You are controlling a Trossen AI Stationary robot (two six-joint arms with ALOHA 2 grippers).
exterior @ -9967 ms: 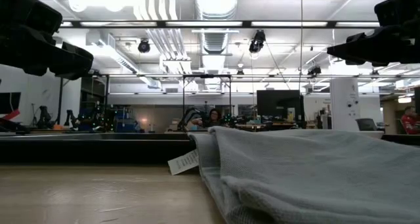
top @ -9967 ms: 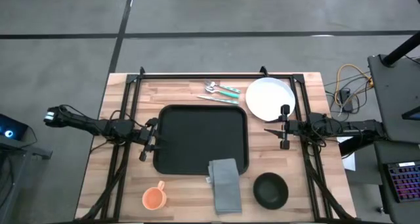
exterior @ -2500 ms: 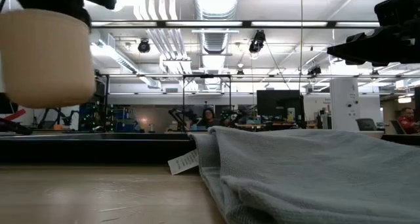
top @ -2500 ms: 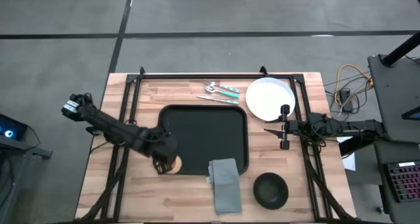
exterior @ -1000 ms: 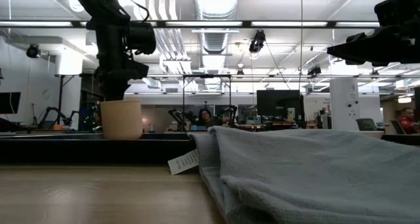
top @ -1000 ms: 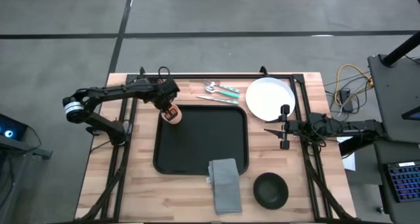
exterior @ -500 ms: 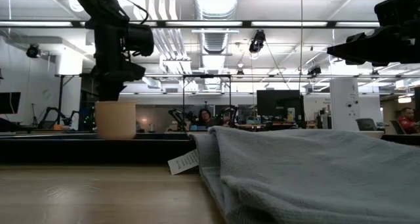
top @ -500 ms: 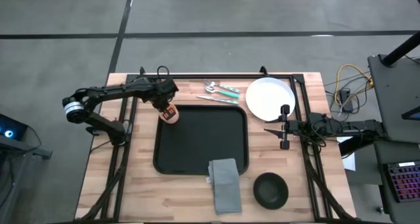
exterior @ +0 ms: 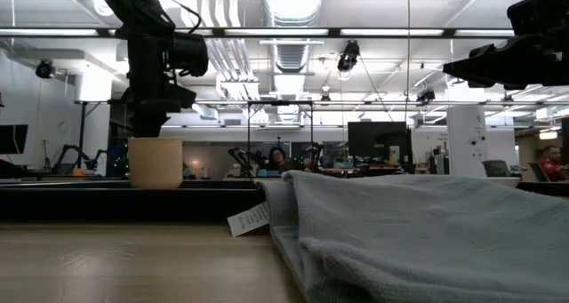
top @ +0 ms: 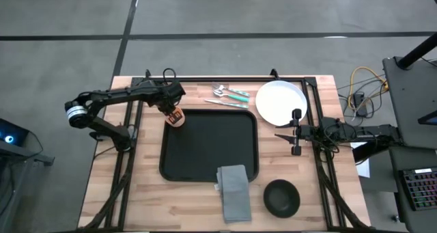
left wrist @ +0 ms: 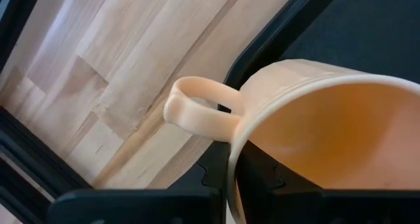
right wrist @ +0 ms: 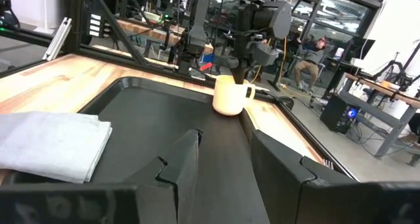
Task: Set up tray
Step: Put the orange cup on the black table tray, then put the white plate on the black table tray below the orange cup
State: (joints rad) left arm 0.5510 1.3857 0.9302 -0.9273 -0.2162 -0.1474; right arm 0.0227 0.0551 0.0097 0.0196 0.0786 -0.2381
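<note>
Where the wooden table is widest open to view, its middle is taken by the tray: large, black, rectangular, with rounded corners and a low raised rim, matte and plain inside. It lies flat, long sides running parallel to the near and far edges of the table.

Cup: pale orange, with a loop handle, upright on the tray's far left corner, handle reaching out over the rim toward the bare wood, as the left wrist view shows.

Left gripper: directly over the cup, its fingers narrow and pinched on the cup wall beside the handle; the low view shows it standing straight above the cup.

Right gripper: parked above the table just beyond the tray's right edge, fingers parted, holding nothing.

Napkin: grey, folded, lying across the tray's near rim, partly on the tray and partly on the wood.

Plate: white, round, on the table at the tray's far right corner, much smaller than the tray.

Cutlery: a few pieces with teal handles, on the wood between the tray's far edge and the table's far edge.

Bowl: dark, round, on the table near the tray's near right corner.
</note>
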